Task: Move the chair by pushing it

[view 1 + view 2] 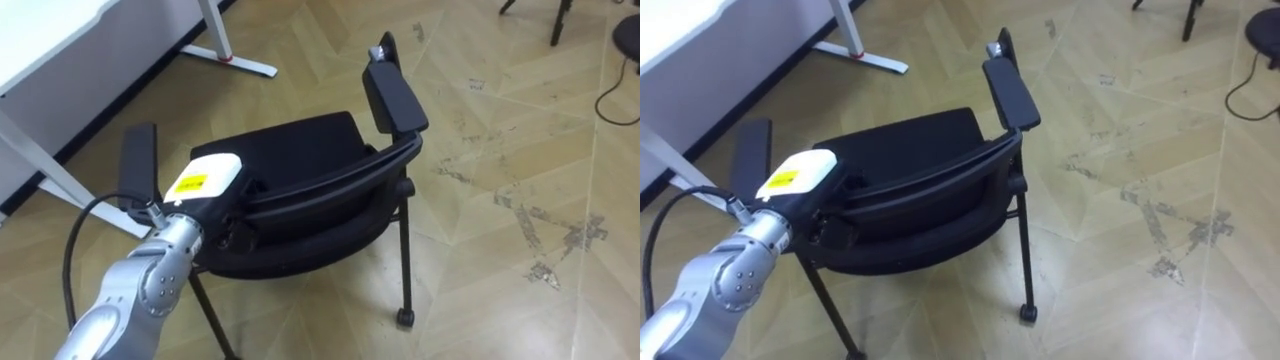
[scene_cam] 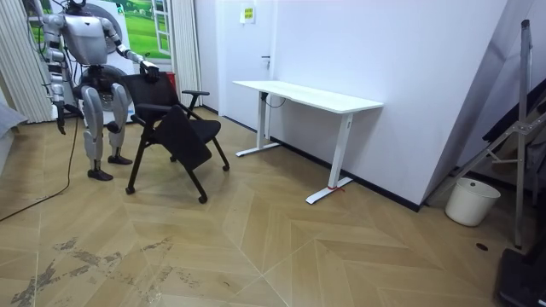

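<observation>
A black chair (image 1: 300, 150) with armrests and small castors stands on the wood floor in front of me, its seat facing the white desk (image 1: 60, 30). My left hand (image 1: 205, 180) lies on the top edge of the backrest (image 1: 330, 190), near its left end. In the room view I stand behind the chair (image 2: 175, 128), left arm stretched forward to the backrest top, left hand (image 2: 147, 65) resting there. My right hand (image 2: 61, 126) hangs at my side, away from the chair.
The desk (image 2: 307, 95) stands against the wall beyond the chair, its white foot (image 1: 235, 62) on the floor close to the seat front. A white bin (image 2: 472, 200) sits far along the wall. Dark stand legs (image 1: 555, 20) and a cable (image 1: 615, 95) lie to the right.
</observation>
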